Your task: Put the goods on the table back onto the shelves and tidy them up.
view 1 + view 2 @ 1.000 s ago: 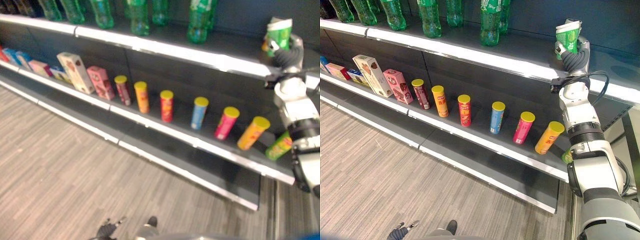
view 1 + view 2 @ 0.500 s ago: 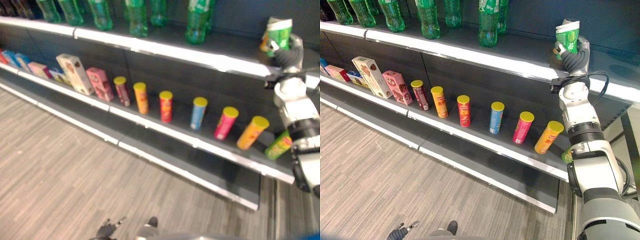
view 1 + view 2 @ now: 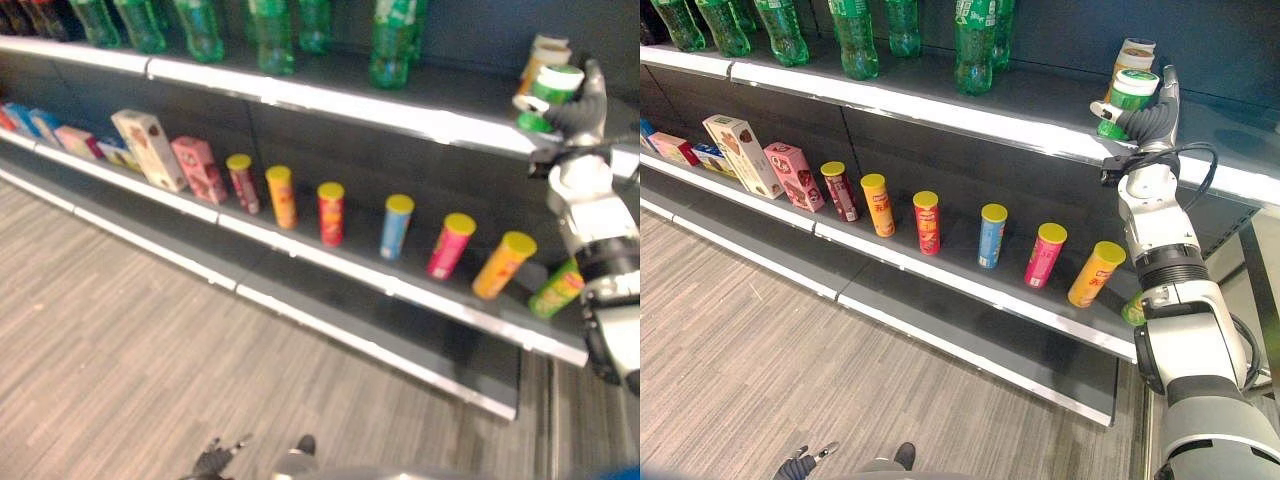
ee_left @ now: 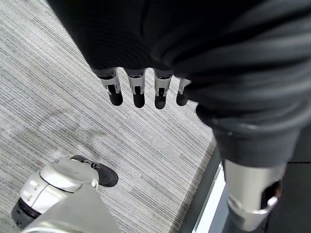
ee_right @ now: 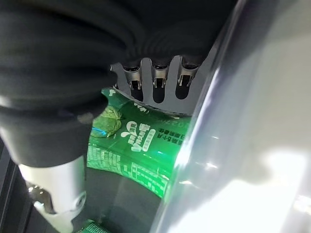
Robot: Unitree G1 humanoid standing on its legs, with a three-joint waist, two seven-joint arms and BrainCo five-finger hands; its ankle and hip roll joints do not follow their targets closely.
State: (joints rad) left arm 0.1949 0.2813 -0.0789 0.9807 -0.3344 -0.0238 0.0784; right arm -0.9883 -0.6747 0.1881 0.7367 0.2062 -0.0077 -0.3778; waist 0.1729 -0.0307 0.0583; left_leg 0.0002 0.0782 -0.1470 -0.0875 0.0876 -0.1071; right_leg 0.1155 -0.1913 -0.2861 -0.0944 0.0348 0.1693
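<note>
Floor [image 3: 790,370] lies nearest, grey plank, with the left hand [image 4: 141,90] hanging over it, fingers straight and slack, holding nothing. Past it runs the lower shelf [image 3: 970,290], where boxes give way to a spaced row of yellow-lidded tubes [image 3: 990,235], the rightmost ones leaning. Farthest and highest, the right hand [image 3: 1145,120] is at the upper shelf [image 3: 940,110], fingers open beside a green can [image 3: 1125,100] that stands near the shelf's front lip, just in front of an orange can [image 3: 1135,52] already standing there.

To finish well, I judge the hand should draw back gently from the standing can (a knock invites a roll off the edge). Open board lies left of it, before the green bottles [image 3: 975,40] begin; the orange neighbour is the close hazard.
</note>
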